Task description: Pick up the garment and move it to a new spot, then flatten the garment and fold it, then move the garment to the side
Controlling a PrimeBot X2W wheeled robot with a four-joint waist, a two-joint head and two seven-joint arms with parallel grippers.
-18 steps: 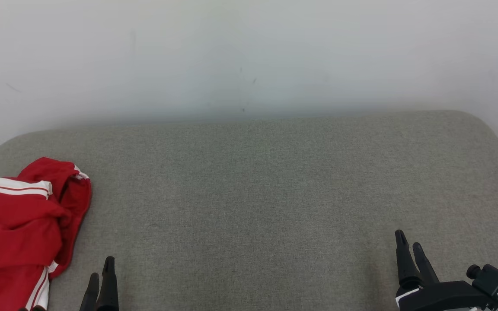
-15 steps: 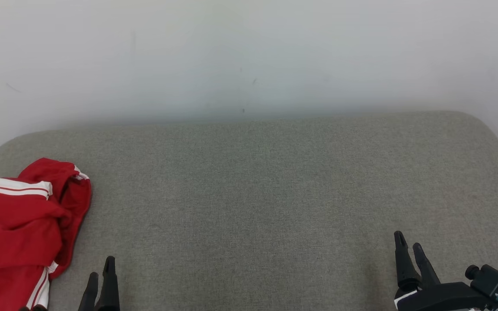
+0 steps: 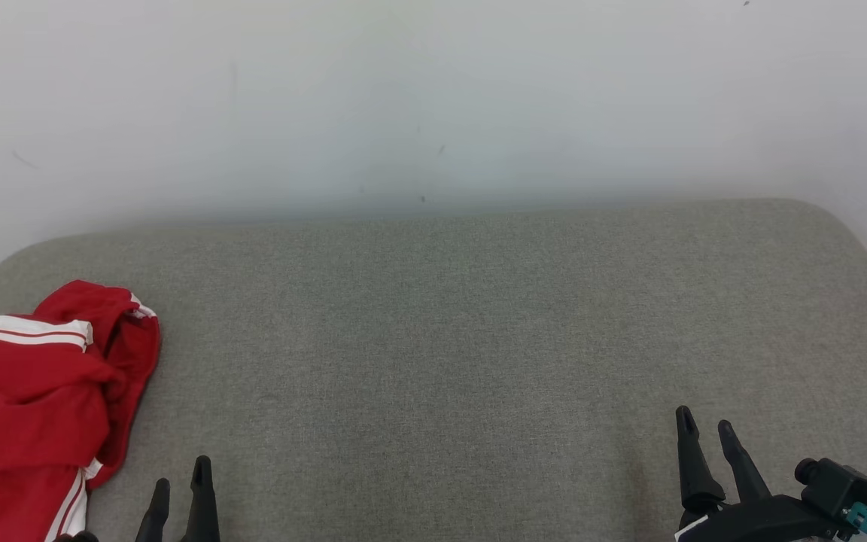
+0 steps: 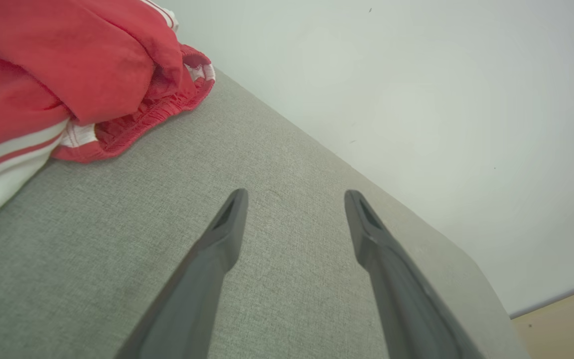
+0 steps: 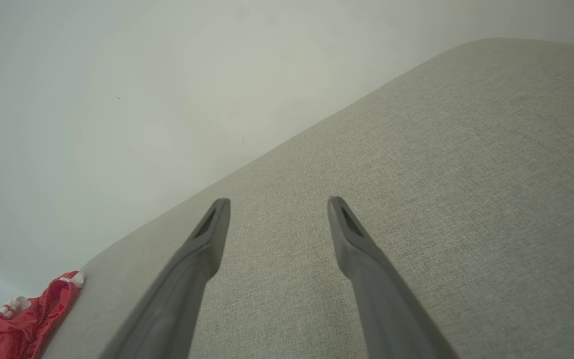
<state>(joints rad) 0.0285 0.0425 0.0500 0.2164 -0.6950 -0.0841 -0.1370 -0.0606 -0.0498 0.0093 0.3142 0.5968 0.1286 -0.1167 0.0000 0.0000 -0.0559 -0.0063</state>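
Garment on a grey fabric-covered surface before a white wall. The wall, the largest element, rises behind the surface's far edge and carries a few faint dark specks and scuffs. The surface is a wide upholstered pad with rounded far corners, and its woven cloth lies smooth and bare across the middle and the right end. The garment is red with white bands and thin red stripes. It lies crumpled in a loose heap at the surface's left end, resting on the cloth and running out past the head view's left and lower borders. The left wrist view shows a gathered red edge curling along the side that faces the surface's middle. The right gripper hangs over the surface's near right part, well apart from the garment, on a black mount with a small teal fitting. Its two dark fingers are spread wide with only grey cloth between them, and they hold nothing. The left gripper stands over the surface's near left part, near the garment's lower edge but clear of it. Its fingers are likewise parted wide and empty. In the left wrist view a strip of tan floor shows beyond the surface's rounded end.
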